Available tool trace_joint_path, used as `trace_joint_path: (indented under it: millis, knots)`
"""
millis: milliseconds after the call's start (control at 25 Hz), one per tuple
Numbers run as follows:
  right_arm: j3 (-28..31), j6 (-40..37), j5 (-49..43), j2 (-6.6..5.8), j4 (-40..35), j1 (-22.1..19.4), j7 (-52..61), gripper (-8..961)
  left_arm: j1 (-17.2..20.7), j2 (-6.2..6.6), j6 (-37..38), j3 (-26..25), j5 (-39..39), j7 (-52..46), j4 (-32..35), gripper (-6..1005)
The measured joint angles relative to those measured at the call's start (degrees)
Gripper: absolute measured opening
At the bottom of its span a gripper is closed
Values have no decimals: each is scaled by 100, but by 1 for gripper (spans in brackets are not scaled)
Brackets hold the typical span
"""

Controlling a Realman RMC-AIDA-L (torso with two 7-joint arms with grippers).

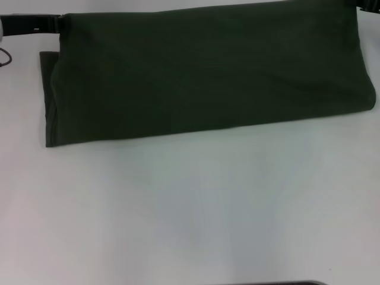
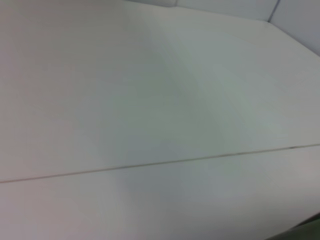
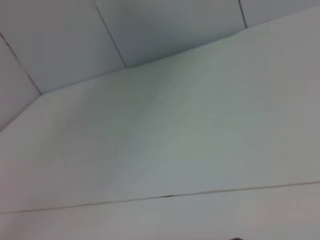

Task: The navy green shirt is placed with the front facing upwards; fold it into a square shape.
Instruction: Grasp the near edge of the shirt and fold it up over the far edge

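Observation:
The navy green shirt shows in the head view as a long dark olive band across the far side of the white table, plain side up, with no lettering or collar visible. Its far edge runs straight and taut from corner to corner. At its far left corner my left gripper is shut on the cloth. A dark bit of my right gripper shows at the far right corner, at the frame's edge. A lower layer of the shirt sticks out along the left end. Both wrist views show mostly table.
The white table top fills the near half of the head view. A thin seam line crosses it in the left wrist view and the right wrist view. White wall panels stand behind the table.

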Motion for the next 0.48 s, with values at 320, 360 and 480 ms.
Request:
trace_joint_path:
  millis: [320, 360, 480]
  knots:
    - [-58, 576, 36, 109, 87, 110, 0, 44, -48, -134, -533, 0, -62, 31, -155, 7]
    - [-61, 621, 36, 124, 95, 122, -1, 44, -54, -137, -606, 0, -82, 37, -204, 7]
    - [-71, 784, 38, 188, 99, 167, -2, 44, -67, -140, -782, 1, -135, 48, -318, 6]
